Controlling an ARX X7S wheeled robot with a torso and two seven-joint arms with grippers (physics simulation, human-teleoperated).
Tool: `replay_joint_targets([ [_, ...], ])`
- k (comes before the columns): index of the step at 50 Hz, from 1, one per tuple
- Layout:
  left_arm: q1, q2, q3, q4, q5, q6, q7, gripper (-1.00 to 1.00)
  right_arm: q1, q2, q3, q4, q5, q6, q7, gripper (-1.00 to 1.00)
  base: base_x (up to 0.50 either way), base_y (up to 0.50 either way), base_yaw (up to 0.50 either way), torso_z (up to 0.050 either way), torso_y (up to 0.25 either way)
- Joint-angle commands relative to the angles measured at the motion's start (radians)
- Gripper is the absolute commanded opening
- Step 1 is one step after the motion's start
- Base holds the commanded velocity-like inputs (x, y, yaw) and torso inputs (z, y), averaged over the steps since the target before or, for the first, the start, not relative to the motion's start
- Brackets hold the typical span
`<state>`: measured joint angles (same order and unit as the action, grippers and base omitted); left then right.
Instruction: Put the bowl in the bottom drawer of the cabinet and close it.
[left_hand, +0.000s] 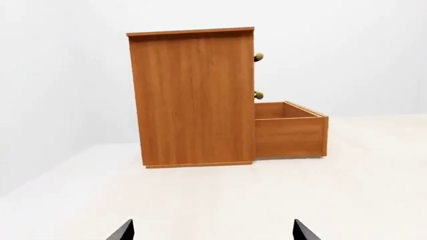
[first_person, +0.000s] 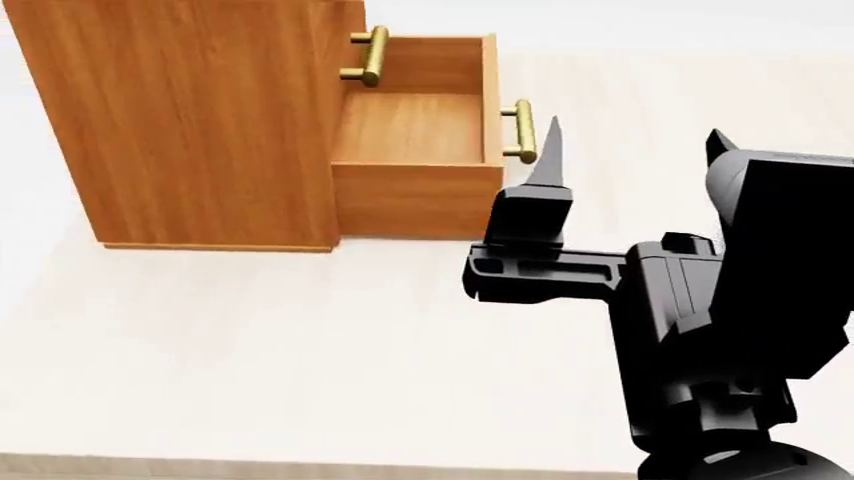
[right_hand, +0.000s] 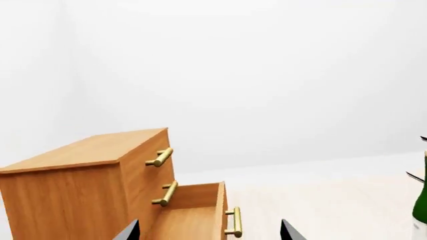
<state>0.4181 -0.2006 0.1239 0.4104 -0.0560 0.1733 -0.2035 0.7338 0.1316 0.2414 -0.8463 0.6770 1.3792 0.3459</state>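
End effector (first_person: 627, 150) right stands released, empty; bowl unseen. We judge it rigid, slippery: grip its rim.

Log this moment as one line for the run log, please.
bottom drawer: pulled open, empty | cabinet: upper drawers shut | bowl: not in view | right gripper: open, empty, well short of drawer handle | left gripper: open, empty

1. The bottom drawer (first_person: 414, 125) is standing pulled out of the cabinet (first_person: 187, 120), its inside lying bare and open from above;
2. Two upper brass handles (first_person: 367, 55) are jutting over the drawer's inner end;
3. The table (first_person: 267, 340) is stretching bare before the cabinet;
4. The right gripper (first_person: 627, 150) is hovering well away from the drawer's front handle (first_person: 521, 130);
5. A green bottle (right_hand: 420, 200) is standing well apart.
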Motion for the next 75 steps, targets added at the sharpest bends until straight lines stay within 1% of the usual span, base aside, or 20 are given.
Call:
replay_joint_targets([
  [1,-0.001,-0.005,0.005,0.004,-0.002,-0.002,-0.011,1.00,-0.006,0.003,0.000,0.004,0.017,-0.005,0.010,1.00,0.00,0.50,0.00,0.000,0.000],
  [17,-0.007,-0.015,0.013,-0.003,-0.006,0.000,-0.021,1.00,-0.012,0.015,-0.010,0.019,0.026,-0.025,0.024,1.00,0.00,0.50,0.00,0.000,0.000],
  [18,-0.007,-0.015,0.014,-0.005,-0.006,0.001,-0.022,1.00,-0.018,0.023,-0.023,0.016,0.013,-0.045,0.025,1.00,0.00,0.11,0.00,0.000,0.000],
  [20,-0.006,-0.017,0.015,-0.003,-0.005,0.001,-0.023,1.00,-0.012,-0.003,0.022,0.026,0.039,-0.022,0.033,1.00,0.00,0.00,0.00,0.000,0.000],
  [24,-0.004,-0.019,0.016,0.003,-0.006,-0.004,-0.027,1.00,-0.028,0.021,-0.010,0.023,0.022,-0.049,0.031,1.00,0.00,0.00,0.00,0.000,0.000],
  [25,-0.004,-0.020,0.017,0.003,-0.006,-0.003,-0.028,1.00,-0.032,0.041,-0.041,0.022,0.004,-0.062,0.030,1.00,0.00,0.00,0.00,0.000,0.000],
  [27,-0.003,-0.020,0.018,0.004,-0.005,-0.003,-0.030,1.00,-0.032,0.023,-0.010,0.024,0.031,-0.054,0.024,1.00,0.08,0.00,0.00,0.000,0.000],
  [33,-0.005,-0.024,0.019,0.002,-0.008,-0.001,-0.033,1.00,-0.040,0.018,0.000,0.029,0.044,-0.062,0.024,1.00,0.46,0.00,0.00,0.000,0.000],
  [50,-0.011,-0.032,0.025,-0.010,-0.019,0.010,-0.041,1.00,-0.057,0.031,-0.025,0.050,0.037,-0.103,0.031,1.00,0.50,0.00,0.00,0.000,0.000],
  [56,-0.007,-0.035,0.029,0.002,-0.016,0.001,-0.047,1.00,-0.048,0.019,-0.002,0.051,0.069,-0.078,0.040,1.00,0.01,0.00,0.00,0.000,0.000],
  [57,-0.009,-0.035,0.029,-0.001,-0.016,0.002,-0.048,1.00,-0.047,0.004,0.025,0.055,0.090,-0.079,0.033,1.00,0.21,0.00,0.00,0.000,0.000],
  [75,-0.009,-0.043,0.035,0.004,-0.025,0.003,-0.059,1.00,-0.065,0.023,-0.008,0.066,0.087,-0.115,0.040,1.00,0.48,0.00,0.00,0.000,0.000],
])
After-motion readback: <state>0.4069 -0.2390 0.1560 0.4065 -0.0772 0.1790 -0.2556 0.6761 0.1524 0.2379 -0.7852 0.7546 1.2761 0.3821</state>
